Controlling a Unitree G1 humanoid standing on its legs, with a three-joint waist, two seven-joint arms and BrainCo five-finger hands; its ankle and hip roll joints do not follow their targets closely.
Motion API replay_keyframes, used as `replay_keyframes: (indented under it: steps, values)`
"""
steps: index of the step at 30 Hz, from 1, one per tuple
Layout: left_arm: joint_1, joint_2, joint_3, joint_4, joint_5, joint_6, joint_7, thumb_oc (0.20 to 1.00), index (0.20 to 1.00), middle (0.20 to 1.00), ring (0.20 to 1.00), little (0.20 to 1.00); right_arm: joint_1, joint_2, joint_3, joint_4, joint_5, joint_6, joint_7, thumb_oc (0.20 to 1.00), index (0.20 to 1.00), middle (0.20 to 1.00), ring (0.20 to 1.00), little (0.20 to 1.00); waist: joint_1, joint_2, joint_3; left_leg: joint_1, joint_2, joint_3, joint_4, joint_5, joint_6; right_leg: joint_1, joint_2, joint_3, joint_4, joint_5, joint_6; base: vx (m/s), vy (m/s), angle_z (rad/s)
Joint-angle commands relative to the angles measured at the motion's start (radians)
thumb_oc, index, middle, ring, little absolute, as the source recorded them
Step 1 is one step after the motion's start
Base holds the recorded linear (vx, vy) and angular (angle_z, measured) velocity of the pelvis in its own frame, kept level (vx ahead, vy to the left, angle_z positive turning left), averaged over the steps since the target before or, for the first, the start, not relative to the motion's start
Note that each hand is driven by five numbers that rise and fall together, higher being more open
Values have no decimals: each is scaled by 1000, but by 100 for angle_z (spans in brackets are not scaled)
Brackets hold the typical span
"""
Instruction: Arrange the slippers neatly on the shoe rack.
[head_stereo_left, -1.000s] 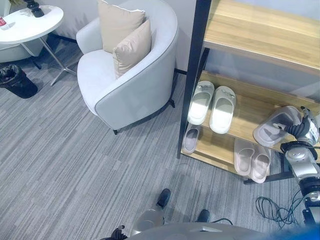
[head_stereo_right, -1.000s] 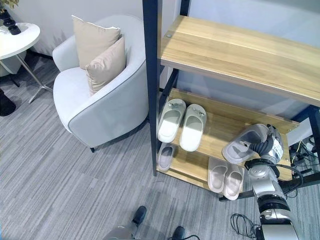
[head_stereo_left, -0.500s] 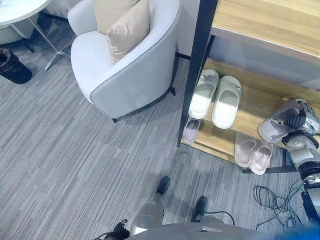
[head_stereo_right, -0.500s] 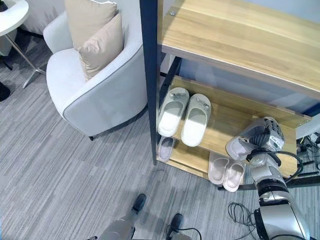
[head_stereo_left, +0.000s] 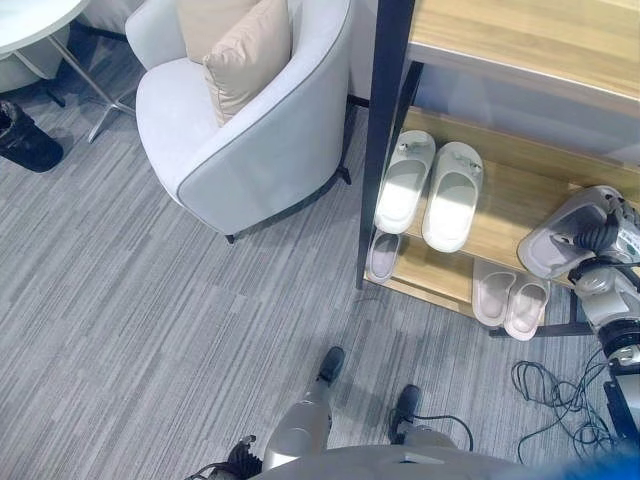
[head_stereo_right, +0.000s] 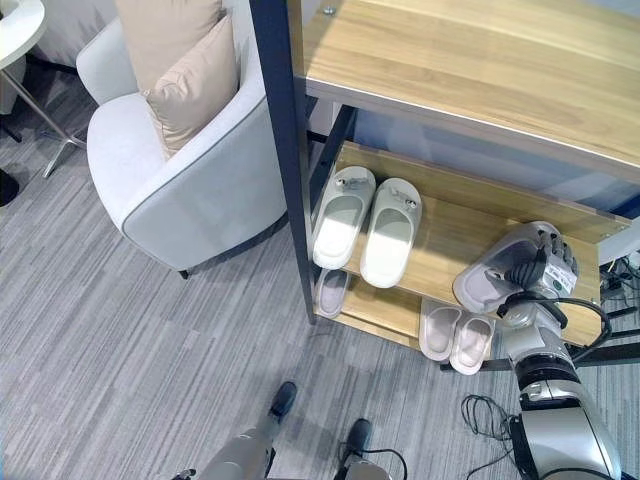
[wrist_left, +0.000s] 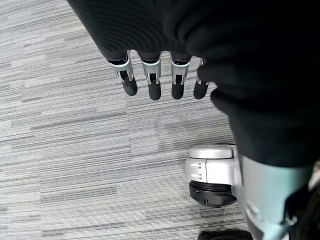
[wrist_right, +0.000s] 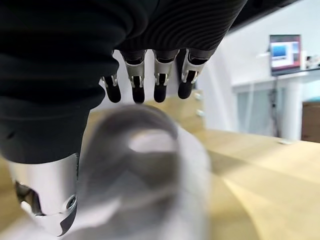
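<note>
A grey slipper (head_stereo_left: 562, 240) lies on the right end of the rack's middle shelf (head_stereo_left: 500, 215). My right hand (head_stereo_left: 608, 236) is open over it in the right wrist view. A white pair (head_stereo_left: 430, 192) lies side by side at that shelf's left end. On the lower shelf there is a pale pink pair (head_stereo_left: 510, 300) and a single small grey slipper (head_stereo_left: 383, 255). My left hand (wrist_left: 154, 85) hangs open over the carpet.
The rack's black post (head_stereo_left: 385, 130) stands between the shelves and a light grey armchair (head_stereo_left: 250, 150) with two beige cushions. A round white table (head_stereo_left: 25, 20) and a black bin (head_stereo_left: 25, 140) are at the far left. Grey carpet (head_stereo_left: 150, 330) lies in front.
The camera has shifted, so the rack sits a little differently in the picture. My right hand is still open over the grey slipper at the middle shelf's right end.
</note>
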Motion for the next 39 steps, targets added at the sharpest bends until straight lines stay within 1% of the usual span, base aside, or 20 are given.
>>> replay_keyframes:
  steps: [1,3,5,10,15,21,22,23,24,30,34,37,38,39]
  values:
    - [-18,-12,-28,52,-29,0,0,1000,1000,1000,1000,1000,-29,-110,43,-77,5,5,-22,1000,1000,1000,1000,1000,4,-26,-23,18,2,34,4,-103,-1,8,-22,-21,11,-12,37,0,0,0]
    - [-19,-13,-29,50,-30,-2,1,1000,1000,1000,1000,1000,-25,-109,42,-76,5,4,-26,1000,1000,1000,1000,1000,3,-25,-22,17,2,34,4,-103,0,6,-23,-22,11,-12,37,0,0,0]
    - [-24,-10,-36,45,-36,-5,3,1000,1000,1000,1000,1000,-41,-112,47,-36,15,3,-26,1000,1000,1000,1000,1000,4,-24,-15,13,0,34,4,-101,-1,2,-23,-24,11,-9,38,0,0,0]
    - [-37,-4,-45,41,-53,-10,2,1000,1000,1000,1000,1000,-118,-137,81,23,43,-3,-23,1000,1000,1000,1000,1000,4,-23,0,-3,-2,42,4,-96,-1,-17,-25,-17,11,-4,41,0,0,0]
    - [-45,4,-51,48,-64,-13,4,1000,1000,1000,1000,1000,-197,-162,108,104,94,-18,-25,1000,1000,1000,1000,1000,9,-27,15,-23,-7,44,4,-90,-1,-36,-28,-13,11,2,44,4,-6,-4]
    - [-55,13,-43,54,-81,-12,14,1000,1000,1000,1000,1000,-240,-154,140,137,123,-22,-19,1000,1000,1000,1000,1000,7,-35,28,-39,-10,47,4,-83,-1,-51,-31,-11,11,8,46,0,0,0]
    - [-59,14,-43,53,-84,-12,14,1000,1000,1000,1000,1000,-240,-150,145,141,122,-22,-14,793,793,793,793,793,7,-36,30,-39,-11,46,4,-84,0,-52,-32,-11,11,9,46,0,0,0]
    - [-60,14,-42,53,-84,-12,14,1000,1000,1000,1000,1000,-241,-150,146,141,122,-22,-14,479,479,479,479,479,6,-36,30,-39,-11,46,4,-84,0,-52,-32,-11,11,9,46,0,0,0]
    - [-64,16,-43,53,-87,-11,17,1000,1000,1000,1000,1000,-245,-141,152,146,122,-19,-9,200,200,200,200,200,7,-37,30,-41,-12,46,4,-84,-1,-52,-33,-13,11,9,46,0,0,0]
    - [-72,23,-48,50,-88,-12,24,1000,1000,1000,1000,1000,-245,-117,172,170,115,-15,-3,200,200,200,200,200,4,-39,26,-38,-14,43,4,-87,0,-46,-36,-18,11,11,46,0,0,0]
    - [-71,27,-53,48,-76,-15,26,1000,1000,1000,1000,1000,-236,-130,173,216,112,-15,-2,200,200,200,200,200,8,-39,25,-34,-16,38,4,-86,-3,-36,-40,-27,11,10,46,-10,2,3]
    - [-76,27,-51,47,-64,-13,24,1000,1000,1000,1000,1000,-199,-140,155,178,93,-18,-13,200,200,200,200,200,8,-41,24,-29,-14,38,4,-90,-5,-29,-39,-30,11,6,45,-46,3,6]
    - [-75,25,-45,50,-50,-10,22,1000,1000,1000,1000,1000,-165,-137,145,107,65,-13,-28,200,200,200,200,200,5,-43,21,-29,-15,38,4,-86,-3,-29,-39,-33,11,9,46,-47,6,0]
    - [-75,25,-45,50,-50,-10,22,1000,1000,1000,1000,1000,-164,-137,145,107,65,-13,-28,200,200,200,200,200,5,-44,20,-29,-15,38,4,-86,-3,-29,-39,-33,11,9,46,-57,-5,0]
